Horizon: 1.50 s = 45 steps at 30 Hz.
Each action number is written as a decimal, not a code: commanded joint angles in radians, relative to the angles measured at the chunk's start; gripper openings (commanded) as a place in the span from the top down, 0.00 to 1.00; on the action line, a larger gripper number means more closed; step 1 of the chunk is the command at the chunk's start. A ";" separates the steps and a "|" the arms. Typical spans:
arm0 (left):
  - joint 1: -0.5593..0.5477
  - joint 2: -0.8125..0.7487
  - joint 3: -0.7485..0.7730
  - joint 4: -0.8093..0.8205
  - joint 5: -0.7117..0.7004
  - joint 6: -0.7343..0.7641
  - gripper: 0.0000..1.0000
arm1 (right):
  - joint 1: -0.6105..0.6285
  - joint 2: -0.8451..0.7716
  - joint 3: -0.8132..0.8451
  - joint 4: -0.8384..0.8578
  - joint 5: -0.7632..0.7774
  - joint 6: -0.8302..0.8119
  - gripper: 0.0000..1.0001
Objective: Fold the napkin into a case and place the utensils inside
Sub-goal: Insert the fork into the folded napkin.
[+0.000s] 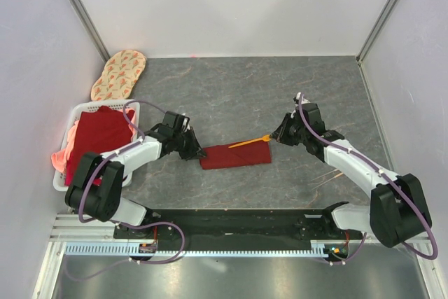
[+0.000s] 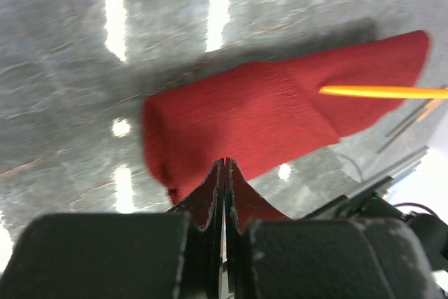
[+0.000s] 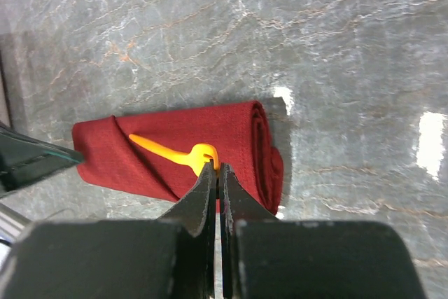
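At mid-surface [image 1: 280, 89] | folded dark red cloth case [image 1: 236, 156] | your left jaws closed on its left end | your right jaws closed on slender orange utensil [image 3: 161, 150]

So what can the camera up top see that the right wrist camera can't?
Only the top camera shows the oval mat, the white basket holding red cloths, and the whole left arm and right arm. Only the right wrist camera shows, close up, the right fingers pinched shut on the end of the orange utensil, and the stacked layers at the thick end of the case. Both show the dark red case on the grey table, with the orange utensil held over it.
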 commanded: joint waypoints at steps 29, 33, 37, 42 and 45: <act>0.004 -0.034 -0.123 0.141 -0.008 -0.038 0.98 | 0.089 0.106 -0.147 0.348 -0.073 0.242 1.00; 0.005 -0.035 -0.123 0.146 0.000 -0.041 0.98 | 0.118 0.127 -0.145 0.378 -0.056 0.271 1.00; 0.004 -0.035 -0.126 0.155 0.006 -0.041 0.98 | 0.130 0.178 -0.110 0.394 -0.059 0.268 1.00; 0.004 -0.049 -0.128 0.155 0.012 -0.040 0.98 | 0.158 0.244 -0.072 0.400 -0.064 0.257 1.00; 0.004 -0.100 -0.134 0.155 0.006 -0.026 0.97 | 0.164 0.247 -0.055 0.386 -0.062 0.240 0.97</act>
